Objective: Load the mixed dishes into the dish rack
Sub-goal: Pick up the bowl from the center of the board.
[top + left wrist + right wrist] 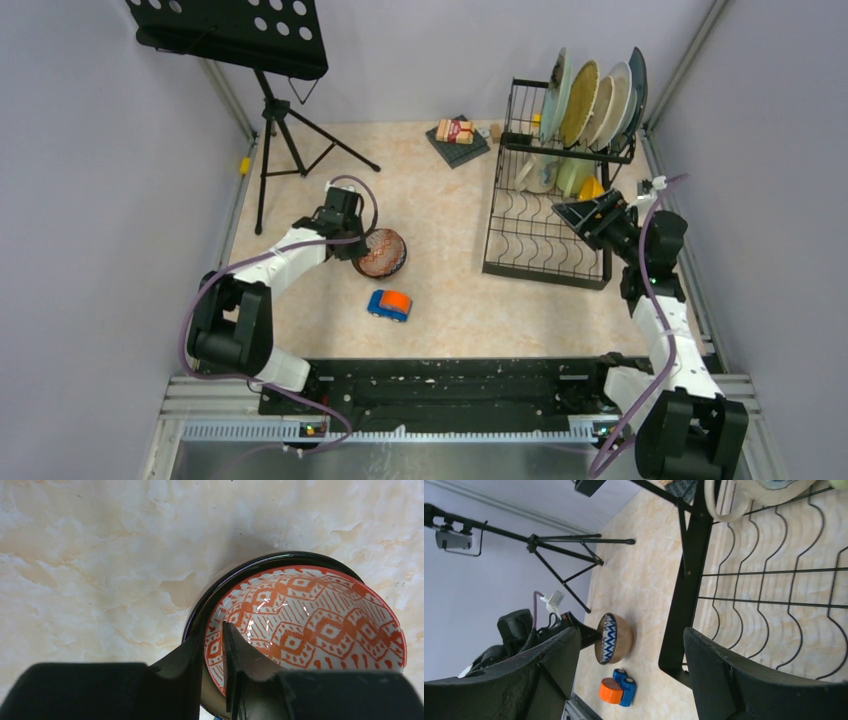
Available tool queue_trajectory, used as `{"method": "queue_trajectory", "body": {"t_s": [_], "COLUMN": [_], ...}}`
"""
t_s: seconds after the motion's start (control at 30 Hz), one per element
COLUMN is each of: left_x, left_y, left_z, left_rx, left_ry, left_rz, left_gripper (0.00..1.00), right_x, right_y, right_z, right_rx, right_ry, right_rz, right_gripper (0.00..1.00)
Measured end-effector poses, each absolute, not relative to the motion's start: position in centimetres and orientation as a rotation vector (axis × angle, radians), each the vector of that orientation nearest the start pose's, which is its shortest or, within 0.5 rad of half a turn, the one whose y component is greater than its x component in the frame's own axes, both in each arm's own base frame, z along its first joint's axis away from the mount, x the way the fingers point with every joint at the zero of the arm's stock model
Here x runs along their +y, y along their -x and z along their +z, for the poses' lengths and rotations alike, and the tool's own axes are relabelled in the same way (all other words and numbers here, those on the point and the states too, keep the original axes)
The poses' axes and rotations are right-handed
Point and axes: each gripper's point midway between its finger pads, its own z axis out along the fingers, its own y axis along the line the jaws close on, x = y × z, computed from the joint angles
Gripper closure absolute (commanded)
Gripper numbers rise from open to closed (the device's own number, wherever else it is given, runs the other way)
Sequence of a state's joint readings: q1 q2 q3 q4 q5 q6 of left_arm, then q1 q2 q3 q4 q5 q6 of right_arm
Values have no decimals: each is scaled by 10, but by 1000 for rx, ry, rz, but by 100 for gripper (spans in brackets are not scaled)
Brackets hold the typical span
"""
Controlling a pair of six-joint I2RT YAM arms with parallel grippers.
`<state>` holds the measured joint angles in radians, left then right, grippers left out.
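Left pincer (pixel 214 641) pinches red-orange rim of glossy, seemingly ceramic bowl (pixel 320 625).

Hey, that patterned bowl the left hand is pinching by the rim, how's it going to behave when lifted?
The bowl looks glazed, with glare inside, so it may slip in the left hand. Gripped at one rim spot, it will probably hang tilted. It seems ceramic: stiff, and likely breakable if dropped.
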<state>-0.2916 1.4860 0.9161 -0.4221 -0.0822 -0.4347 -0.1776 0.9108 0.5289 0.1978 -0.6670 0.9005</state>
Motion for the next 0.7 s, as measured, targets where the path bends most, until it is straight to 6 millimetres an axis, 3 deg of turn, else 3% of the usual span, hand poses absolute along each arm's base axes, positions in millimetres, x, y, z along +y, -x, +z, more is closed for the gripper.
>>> {"method": "queue_trajectory", "body": {"t_s": [0.13,0.23,0.33,0.47,0.57,0.7], "left_x": [-102,-103,-103,-104,-105,-106], "left_y": [-327,-327,-327,-328,-329,-330], "left_z": [64,64,63,63,62,59], "left_rx": [2554,2551,2551,2547,2537,2529], "left_ry": [214,213,212,211,211,215], "left_rz": [-181,-186,-191,-199,-209,-220], "left_gripper": [78,79,79,79,79,79], "right_x": [102,135,171,207,235,271], "right_y": [-306,-299,-294,-295,-296,-300], "right_z": [228,233,251,261,251,217], "right_rx": [1810,1870,1890,1900,1959,2091], "right_ry": [-368,-225,-57,70,128,161], "right_rz": [1132,1136,1136,1112,1095,1017], "right_gripper": [23,23,23,26,30,33]}}
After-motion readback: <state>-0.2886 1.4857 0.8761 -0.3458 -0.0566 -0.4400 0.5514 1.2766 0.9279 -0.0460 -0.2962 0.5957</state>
